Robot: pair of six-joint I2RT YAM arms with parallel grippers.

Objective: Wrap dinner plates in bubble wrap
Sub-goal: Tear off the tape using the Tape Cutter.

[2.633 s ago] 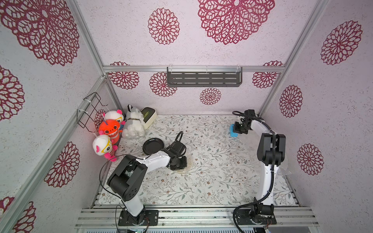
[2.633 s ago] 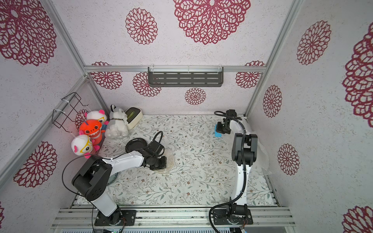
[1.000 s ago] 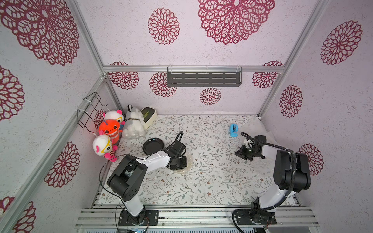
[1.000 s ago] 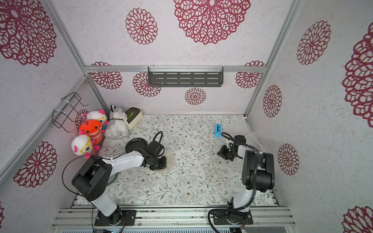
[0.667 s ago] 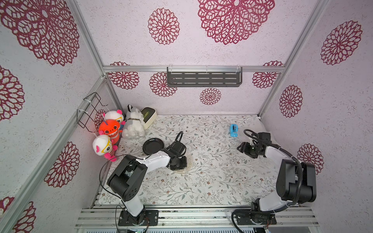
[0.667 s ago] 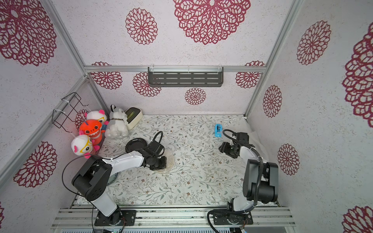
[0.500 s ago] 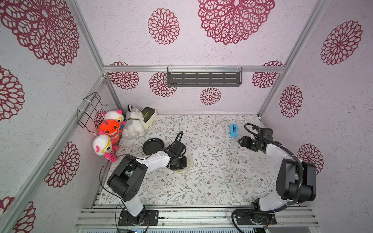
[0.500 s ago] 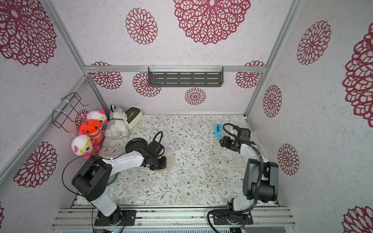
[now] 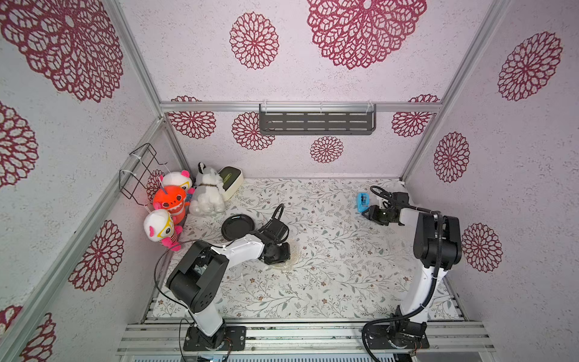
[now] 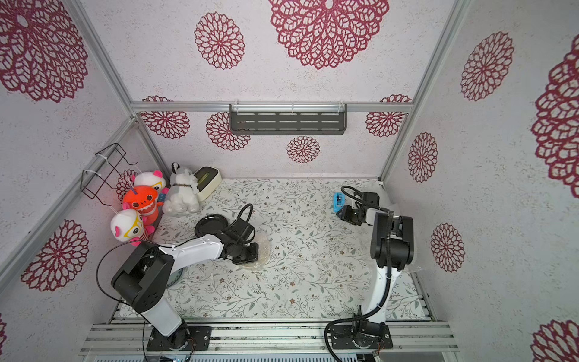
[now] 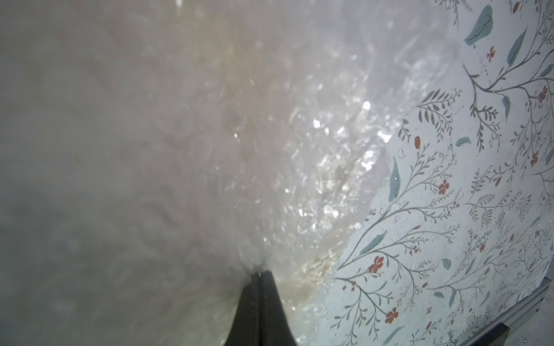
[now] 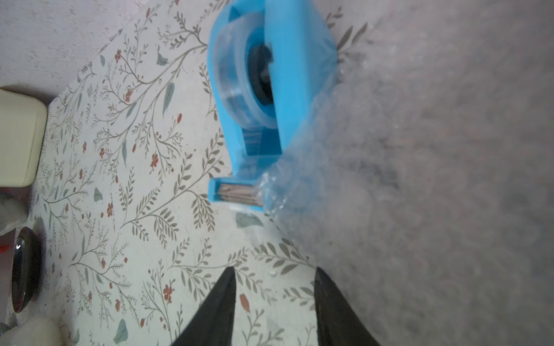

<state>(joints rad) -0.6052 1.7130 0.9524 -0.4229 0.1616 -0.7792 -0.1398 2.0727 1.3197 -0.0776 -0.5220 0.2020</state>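
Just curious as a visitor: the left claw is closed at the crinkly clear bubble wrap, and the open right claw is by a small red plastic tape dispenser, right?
Not quite. The right wrist view shows the small plastic tape dispenser is blue, not red. The rest holds: the left gripper is closed at the crinkly clear bubble wrap, the right gripper open by the dispenser.

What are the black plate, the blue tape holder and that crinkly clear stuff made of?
Black plate: likely glazed ceramic or hard plastic; glossy, catching a bright highlight.
Blue tape holder: moulded plastic, smooth matte, one even colour.
Bubble wrap: thin clear plastic film; round air pockets, crinkles and glints.
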